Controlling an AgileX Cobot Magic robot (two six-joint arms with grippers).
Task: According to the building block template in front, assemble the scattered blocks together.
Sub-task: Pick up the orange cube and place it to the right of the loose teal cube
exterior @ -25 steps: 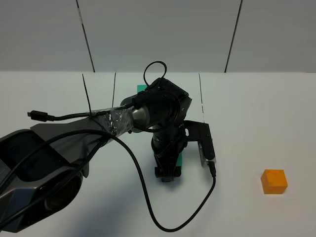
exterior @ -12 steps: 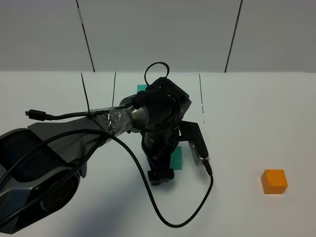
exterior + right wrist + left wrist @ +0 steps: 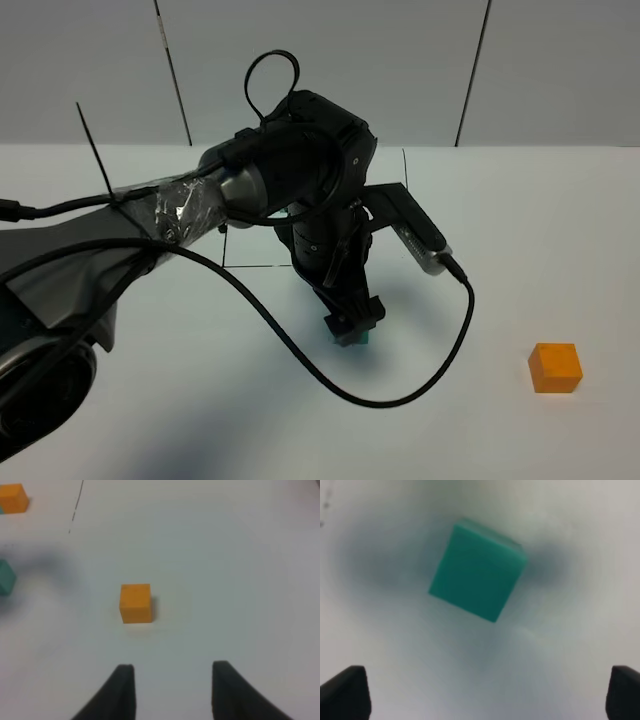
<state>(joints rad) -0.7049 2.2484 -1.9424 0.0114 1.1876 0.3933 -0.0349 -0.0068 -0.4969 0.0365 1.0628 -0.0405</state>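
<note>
Left gripper (image 3: 483,692) risen off teal cube (image 3: 476,571), jaws released | right gripper (image 3: 172,690) spread, facing orange cube (image 3: 135,603)

I count one teal cube (image 3: 477,572) and one orange cube (image 3: 555,367), so two loose ones. Add one template bar (image 3: 13,498), only partly in view.

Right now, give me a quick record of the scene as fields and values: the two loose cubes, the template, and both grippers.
teal cube: loose on the table, below the left gripper
orange cube: on the table, far from the teal cube, ahead of the right gripper
template: mostly its orange end shows, at the right wrist view's edge
left gripper: open, holds nothing
right gripper: open, holds nothing
assembly: not yet done
</note>
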